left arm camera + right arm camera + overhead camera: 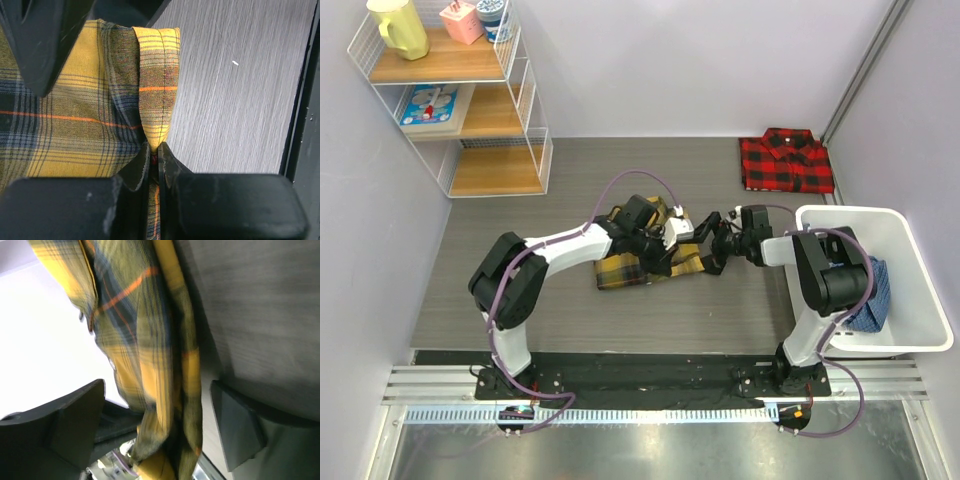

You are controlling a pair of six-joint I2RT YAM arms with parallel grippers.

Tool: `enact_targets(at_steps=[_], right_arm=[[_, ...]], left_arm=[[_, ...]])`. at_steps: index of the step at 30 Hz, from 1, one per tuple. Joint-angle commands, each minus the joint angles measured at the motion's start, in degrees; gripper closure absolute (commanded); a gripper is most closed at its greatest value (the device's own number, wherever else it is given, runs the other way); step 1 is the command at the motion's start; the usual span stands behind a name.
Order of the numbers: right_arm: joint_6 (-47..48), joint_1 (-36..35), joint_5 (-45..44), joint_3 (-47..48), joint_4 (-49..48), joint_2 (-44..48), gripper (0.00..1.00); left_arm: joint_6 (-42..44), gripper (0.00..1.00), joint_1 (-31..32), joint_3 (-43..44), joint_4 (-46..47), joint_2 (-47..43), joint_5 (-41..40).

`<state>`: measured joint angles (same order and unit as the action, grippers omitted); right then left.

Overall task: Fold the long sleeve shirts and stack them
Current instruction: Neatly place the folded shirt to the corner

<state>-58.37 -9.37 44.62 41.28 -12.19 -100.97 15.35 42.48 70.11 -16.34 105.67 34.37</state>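
Observation:
The yellow plaid shirt [625, 268] lies bunched in the middle of the table. My left gripper [667, 250] is shut on a fold of its edge, and the left wrist view shows the fabric [157, 75] pinched between the fingertips [155, 152]. My right gripper [713, 252] is at the shirt's right end, facing the left gripper. Its jaws are wide apart, and the yellow fabric [150, 340] hangs loosely in the gap of the right gripper [157, 427], not clamped. The red-and-black shirt [786, 160] lies folded at the back right.
A white bin [910, 270] stands at the right edge with a blue cloth [873, 290] in it, next to the right arm. A wire shelf unit [450, 100] with small items stands at the back left. Walls close in both sides.

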Motion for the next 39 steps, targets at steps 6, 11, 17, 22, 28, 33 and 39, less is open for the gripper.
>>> enact_targets(at_steps=[6, 11, 17, 22, 28, 33, 39], right_arm=[[-9.0, -2.4, -10.5, 2.4, -15.6, -10.2, 0.27], [-9.1, -2.6, -14.7, 5.0, -16.0, -12.5, 0.33], [-6.8, -2.7, -15.7, 9.7, -15.6, -13.4, 0.79], [6.9, -2.2, -15.5, 18.5, -3.7, -9.7, 0.93], [24.8, 0.4, -18.8, 33.1, 15.0, -9.3, 0.99], [36.2, 2.3, -23.5, 49.4, 28.0, -12.1, 0.99], [47.7, 4.7, -28.6, 67.0, 39.4, -17.4, 0.99]], left_arm=[[-1.1, 0.96, -1.4, 3.4, 0.1, -3.1, 3.7], [-0.5, 0.96, -1.7, 3.5, -0.5, -2.8, 4.0], [-1.2, 0.8, -2.0, 3.5, -1.1, -3.1, 3.3], [-4.4, 0.46, -3.7, 2.3, -5.7, -7.6, 1.8], [-5.0, 0.16, -4.5, -3.0, -11.6, -15.3, -0.2], [-4.5, 0.05, -4.9, -5.7, -15.5, -18.9, -4.8], [-5.2, 0.0, -5.0, -8.8, -17.1, -21.8, -6.1]])
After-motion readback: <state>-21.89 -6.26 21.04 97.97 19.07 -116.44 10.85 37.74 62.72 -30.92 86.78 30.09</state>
